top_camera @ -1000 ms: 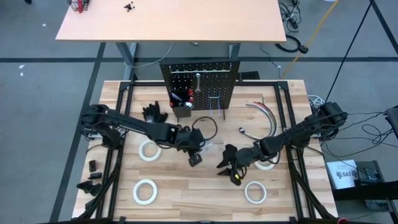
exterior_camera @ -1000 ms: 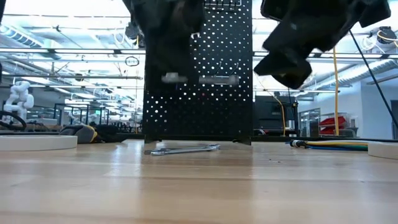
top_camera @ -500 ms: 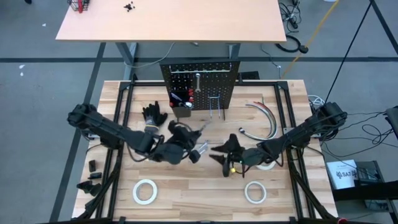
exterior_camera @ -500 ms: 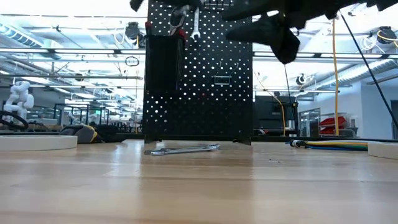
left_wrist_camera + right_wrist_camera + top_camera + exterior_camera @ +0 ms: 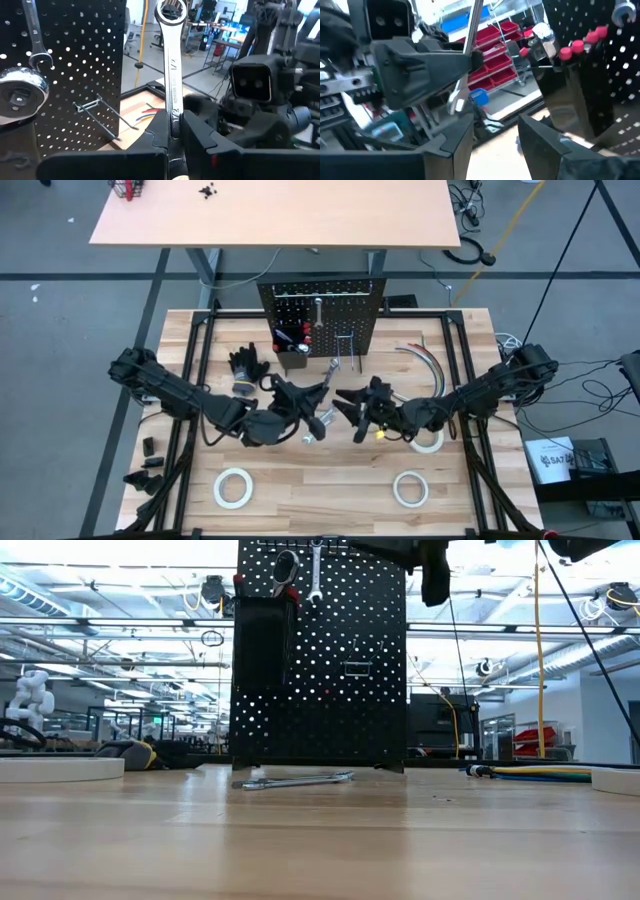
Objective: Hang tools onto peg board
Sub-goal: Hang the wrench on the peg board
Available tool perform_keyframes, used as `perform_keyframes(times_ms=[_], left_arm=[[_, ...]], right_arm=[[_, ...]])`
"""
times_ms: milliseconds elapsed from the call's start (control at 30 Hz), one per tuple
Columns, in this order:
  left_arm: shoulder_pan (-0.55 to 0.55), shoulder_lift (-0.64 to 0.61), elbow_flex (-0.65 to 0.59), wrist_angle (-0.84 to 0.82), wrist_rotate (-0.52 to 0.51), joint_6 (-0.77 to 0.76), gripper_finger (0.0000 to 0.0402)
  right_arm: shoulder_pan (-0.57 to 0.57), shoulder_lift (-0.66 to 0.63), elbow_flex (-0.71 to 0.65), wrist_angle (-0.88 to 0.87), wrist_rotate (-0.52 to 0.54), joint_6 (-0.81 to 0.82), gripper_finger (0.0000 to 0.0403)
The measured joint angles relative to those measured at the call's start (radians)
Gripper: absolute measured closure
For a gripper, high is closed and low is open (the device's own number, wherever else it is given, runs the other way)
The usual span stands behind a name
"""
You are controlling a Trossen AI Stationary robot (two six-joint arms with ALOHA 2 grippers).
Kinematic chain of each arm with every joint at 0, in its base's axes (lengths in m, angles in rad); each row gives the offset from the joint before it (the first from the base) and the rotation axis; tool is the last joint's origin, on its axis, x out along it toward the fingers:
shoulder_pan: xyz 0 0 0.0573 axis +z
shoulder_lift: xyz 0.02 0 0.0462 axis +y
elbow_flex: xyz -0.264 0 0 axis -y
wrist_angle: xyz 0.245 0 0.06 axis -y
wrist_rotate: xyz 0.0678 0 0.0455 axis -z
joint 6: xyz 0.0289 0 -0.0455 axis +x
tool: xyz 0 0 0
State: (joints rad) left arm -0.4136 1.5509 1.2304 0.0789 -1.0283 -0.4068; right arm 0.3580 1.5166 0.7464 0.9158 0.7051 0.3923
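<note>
1. Lying flat on the tabletop (image 5: 320, 840) in front of the peg board (image 5: 320, 650), nearest the low camera: two silver wrenches (image 5: 295, 780), just ahead of the board's foot.
2. Lying farther out from the peg board, at the table's near edge in the high view: two white tape rolls (image 5: 232, 487) and (image 5: 410, 489); a third (image 5: 428, 442) showing partly under the right arm.
3. Hovering in front of the peg board, left of its centre: left gripper (image 5: 174, 131), jaws clamped together on the shank of a held wrench (image 5: 171, 60), shank running straight up between the fingers (image 5: 200, 137), ring end standing clear above the jaws, level with the board's face.
4. Facing it from the other side, also in front of the peg board: right gripper (image 5: 495, 135), jaws standing apart, gripping nothing, held wrench well beyond the fingertips.
5. Hanging on the peg board itself: a ratchet (image 5: 17, 95) and a small wrench (image 5: 32, 30), above the black bin (image 5: 262, 640); red-handled screwdrivers (image 5: 580, 45) standing in that bin.
6. Sticking out bare, right of the bin: wire hooks (image 5: 97, 112).
7. Lying left of the peg board: black gloves (image 5: 248, 362).
</note>
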Motion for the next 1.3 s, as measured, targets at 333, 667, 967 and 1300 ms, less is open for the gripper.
perform_keyframes(times_ms=[333,667,967,1300], left_arm=[[0.000,0.000,0.000,-0.020,0.003,0.003,0.0382],[0.010,0.000,0.000,-0.013,0.003,0.029,0.0382],[0.024,0.000,0.000,-0.017,0.023,0.048,0.0382],[0.045,0.001,0.000,-0.021,0.081,0.072,0.0382]], right_arm=[[0.004,0.000,0.000,0.252,0.000,0.080,0.0254],[-0.033,0.000,0.000,0.317,0.000,0.062,0.0254],[-0.062,0.000,0.012,0.275,-0.003,0.098,0.0254],[-0.085,0.000,0.214,-0.111,-0.023,0.066,0.0254]])
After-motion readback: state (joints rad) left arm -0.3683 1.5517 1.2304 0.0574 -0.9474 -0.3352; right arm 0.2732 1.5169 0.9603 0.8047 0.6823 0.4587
